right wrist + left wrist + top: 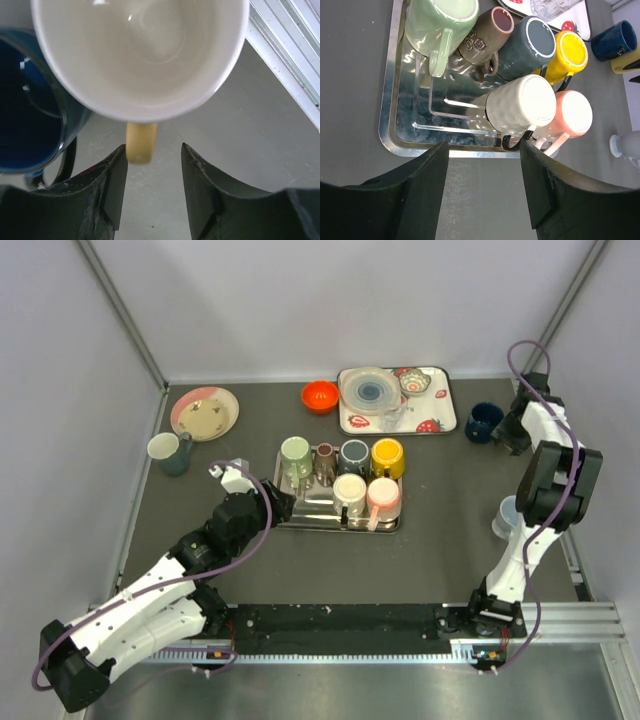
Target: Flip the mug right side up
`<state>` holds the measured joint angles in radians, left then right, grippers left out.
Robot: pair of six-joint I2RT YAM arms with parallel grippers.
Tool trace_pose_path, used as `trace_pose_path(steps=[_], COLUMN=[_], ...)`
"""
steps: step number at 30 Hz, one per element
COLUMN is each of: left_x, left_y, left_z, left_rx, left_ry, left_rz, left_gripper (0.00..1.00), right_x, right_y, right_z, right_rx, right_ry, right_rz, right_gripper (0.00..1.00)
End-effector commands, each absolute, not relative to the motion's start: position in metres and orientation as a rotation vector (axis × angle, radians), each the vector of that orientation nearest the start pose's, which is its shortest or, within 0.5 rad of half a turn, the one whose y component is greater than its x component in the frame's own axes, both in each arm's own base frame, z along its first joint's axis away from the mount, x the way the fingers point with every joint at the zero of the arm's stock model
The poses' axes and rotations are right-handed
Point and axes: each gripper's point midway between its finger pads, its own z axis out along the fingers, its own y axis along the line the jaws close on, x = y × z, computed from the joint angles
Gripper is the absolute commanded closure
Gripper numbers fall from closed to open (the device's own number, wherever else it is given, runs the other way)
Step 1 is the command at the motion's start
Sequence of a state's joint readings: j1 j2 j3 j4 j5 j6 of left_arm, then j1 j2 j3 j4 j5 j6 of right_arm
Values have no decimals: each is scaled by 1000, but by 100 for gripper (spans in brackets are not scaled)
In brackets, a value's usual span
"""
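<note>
Left gripper (482, 187): its two black fingers (427, 195) are standing moderately apart, and nothing is sitting between them. They are touching nothing.
Left gripper place: it is hovering over the dark table, just in front of the near edge of the metal tray (387, 115).
Right gripper (152, 185): its fingers (202, 185) are also standing apart, with bare table (260, 130) showing in the gap. They are not clamping anything.
Mug (140, 55): it is standing right side up at the far right of the table, with its white inside facing the right wrist camera. In the top view the right gripper is covering it.
Handle (140, 142): this yellow handle is pointing toward the gap between the right fingers. Its tip is lying very close to the finger on the left side of that view. I cannot tell whether they are touching.
Blue mug (25, 100): it is standing upright just beside the mug, and its rim is passing partly under the mug's rim in the wrist view.
Tray load: six mugs are sitting close together in it. The white mug (520, 102) and the pink mug (572, 112) are showing their bottoms to the left wrist camera, while the green mug (437, 22) is standing at the far left corner.
</note>
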<state>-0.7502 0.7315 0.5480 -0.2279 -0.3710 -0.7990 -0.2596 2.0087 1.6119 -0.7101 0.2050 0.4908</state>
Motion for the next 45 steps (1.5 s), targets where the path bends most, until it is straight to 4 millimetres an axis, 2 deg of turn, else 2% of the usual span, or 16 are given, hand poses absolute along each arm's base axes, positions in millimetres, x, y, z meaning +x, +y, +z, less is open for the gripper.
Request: trace_pose_path(steps=[1,5,6,8,10,11,13,14,17,19,21,27,28,32,38,45], left_x=[243,245,245,246,246,247,244,244,243,242,243,240,241,249,266,279], left_y=[-176,-171,-170,-168,-164,-165,-173,-179,-200,-212,-226,-274,-279,-300,-315,-313], left_z=[201,198,198,191,185,179,175,170,157,144,145,132,126,130,123,98], left_rx=[-299,-258,-229,-180,-172,-160,-141,-154,-107,-58,-16,116,122,147,159,194], left_ry=[1926,1937,1943,1971,2003,2024,2057,2077,2132,2190,2211,2258,2273,2259,2276,2361], left_rz=[-693,-623,-605,-541,-492,-474,-510,-533,-590,-576,-592,-620,-597,-564,-487,-284], left_gripper=[36,34,33,32,30,30,30,30,30,30,31,32,32,30,29,36], right_x=[447,431,427,418,410,402,396,385,359,340,326,281,275,259,246,242], right_y=[-132,-93,-84,-56,-37,-18,12,41,83,96,111,135,135,134,134,135], right_z=[144,160,174,176,196,190,212,202,210,214,217,216,206,199,201,209], right_rx=[1000,955,926,867,809,763,668,588,425,355,283,157,165,159,141,126], right_ry=[2279,2281,2259,2281,2237,2260,2198,2233,2208,2186,2178,2146,2166,2156,2133,2106], right_rz=[-125,-36,-15,10,40,62,165,206,275,293,314,408,416,461,512,543], right_gripper=[53,49,49,48,48,48,48,48,48,48,48,47,46,42,39,39])
